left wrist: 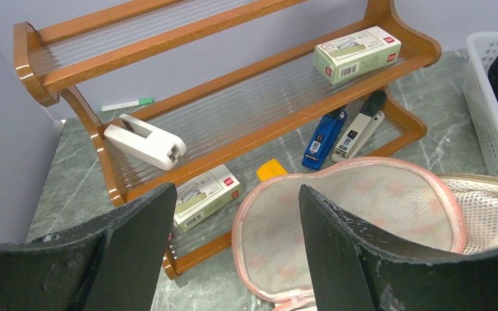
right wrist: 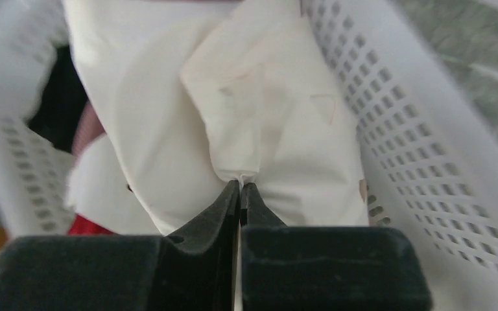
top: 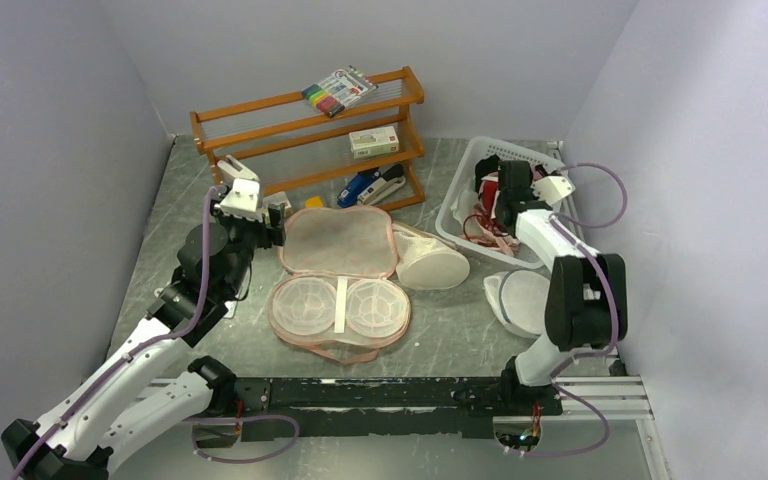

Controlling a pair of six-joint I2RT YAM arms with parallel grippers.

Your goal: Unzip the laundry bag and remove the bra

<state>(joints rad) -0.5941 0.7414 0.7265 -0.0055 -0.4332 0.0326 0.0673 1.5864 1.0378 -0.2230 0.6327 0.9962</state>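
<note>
The laundry bag (top: pixel 338 280) lies unzipped and spread flat at the table's middle, its pale mesh half to the rear and two clear cup domes (top: pixel 310 305) to the front. My left gripper (top: pixel 272 225) is open and empty over the bag's far-left edge. In the left wrist view its jaws (left wrist: pixel 237 191) stand wide apart over the bag's mesh half (left wrist: pixel 363 207). My right gripper (top: pixel 495 190) is down in the white basket (top: pixel 457 205). In the right wrist view it (right wrist: pixel 241 184) is shut on a fold of the white bra (right wrist: pixel 168 129).
A cream cone-shaped object (top: pixel 430 262) lies right of the bag, and a white mesh piece (top: pixel 520 300) by the right arm. A wooden rack (top: pixel 310 130) with markers, boxes and staplers stands behind. The basket wall (right wrist: pixel 415 162) is beside the bra, with a red garment (right wrist: pixel 84 225) below.
</note>
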